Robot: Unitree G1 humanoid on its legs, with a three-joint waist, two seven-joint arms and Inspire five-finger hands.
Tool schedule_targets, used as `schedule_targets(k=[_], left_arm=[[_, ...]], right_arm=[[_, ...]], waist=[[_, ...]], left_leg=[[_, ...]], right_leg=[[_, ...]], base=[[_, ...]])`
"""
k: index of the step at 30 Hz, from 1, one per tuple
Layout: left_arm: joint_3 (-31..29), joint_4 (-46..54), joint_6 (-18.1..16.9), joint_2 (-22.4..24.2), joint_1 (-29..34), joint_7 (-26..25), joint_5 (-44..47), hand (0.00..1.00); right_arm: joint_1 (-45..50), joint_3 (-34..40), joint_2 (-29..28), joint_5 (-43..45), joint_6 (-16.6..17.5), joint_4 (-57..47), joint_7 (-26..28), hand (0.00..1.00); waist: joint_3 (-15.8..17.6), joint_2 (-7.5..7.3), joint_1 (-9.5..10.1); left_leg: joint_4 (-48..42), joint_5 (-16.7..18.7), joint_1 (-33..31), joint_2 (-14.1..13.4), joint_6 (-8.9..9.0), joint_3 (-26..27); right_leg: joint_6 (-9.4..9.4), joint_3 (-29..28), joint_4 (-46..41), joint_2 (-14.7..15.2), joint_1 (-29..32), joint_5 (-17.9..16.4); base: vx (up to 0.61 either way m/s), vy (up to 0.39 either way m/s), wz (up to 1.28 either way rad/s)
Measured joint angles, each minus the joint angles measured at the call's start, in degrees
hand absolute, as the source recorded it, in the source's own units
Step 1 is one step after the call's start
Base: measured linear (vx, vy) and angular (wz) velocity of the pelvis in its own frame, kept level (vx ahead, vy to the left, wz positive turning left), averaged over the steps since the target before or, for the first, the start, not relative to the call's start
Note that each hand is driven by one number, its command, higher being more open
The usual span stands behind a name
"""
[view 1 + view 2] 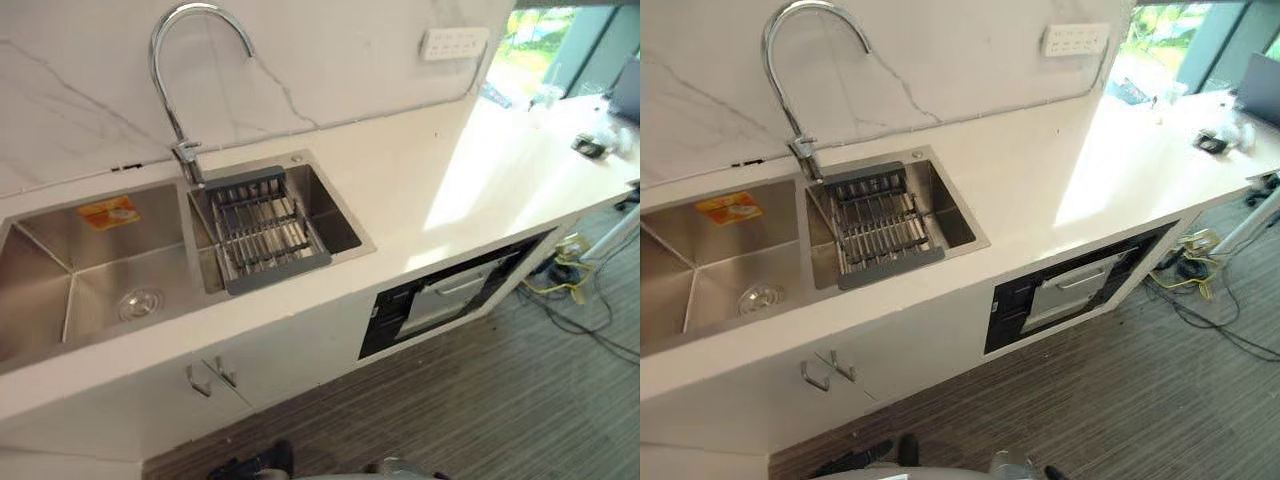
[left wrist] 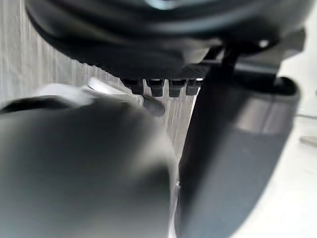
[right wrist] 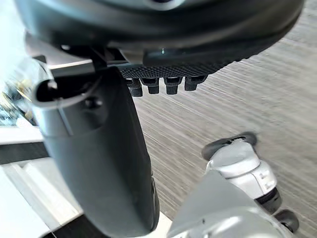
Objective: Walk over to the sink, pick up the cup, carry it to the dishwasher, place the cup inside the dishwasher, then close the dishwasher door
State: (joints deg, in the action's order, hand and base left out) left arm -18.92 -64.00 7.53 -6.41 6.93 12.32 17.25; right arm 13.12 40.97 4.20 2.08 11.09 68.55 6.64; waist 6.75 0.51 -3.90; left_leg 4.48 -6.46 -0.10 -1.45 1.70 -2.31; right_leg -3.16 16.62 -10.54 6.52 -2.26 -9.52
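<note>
Sink [image 1: 90,270] with wire rack [image 1: 265,232] across its right basin; left robot hand [image 2: 148,39] and right robot hand [image 3: 163,34] slack-fingered, empty

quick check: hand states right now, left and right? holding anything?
Left hand: open, holding nothing.
Right hand: open, holding nothing.

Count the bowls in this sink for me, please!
2. The big basin lies on the left, with a drain and an orange sticker inside. The small basin lies on the right, with a metal drying rack across it. None looks hidden.
</note>
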Motion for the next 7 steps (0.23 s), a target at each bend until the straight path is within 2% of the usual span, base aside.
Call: schedule_targets(k=[3,7], left_arm=[[-3.6,0.1,-0.3,1.0,1.0,-1.9,2.0,1.00],[-5.7,0.1,-0.9,2.1,1.6,-4.1,3.7,1.00]], right_arm=[[0.0,-0.4,-2.8,0.1,-0.3,-1.6,-0.4,1.00],[-2.0,-5.5,-3.4,0.2,-0.2,-2.8,-0.4,1.00]], waist=[[-0.2,-0.44,0.58],[-0.5,-0.85,2.99]], left_leg=[[0.9,-1.8,1.6,-0.3,0.48,-2.3],[1.0,-2.2,1.3,0.6,0.72,-3.4]], right_leg=[[-0.34,2.6,2.4,-0.9,-4.2,-0.2],[-0.80,2.8,3.9,-1.2,-5.8,0.2]], base=[[0.05,-0.061,0.46],[0.08,-0.050,0.24]])
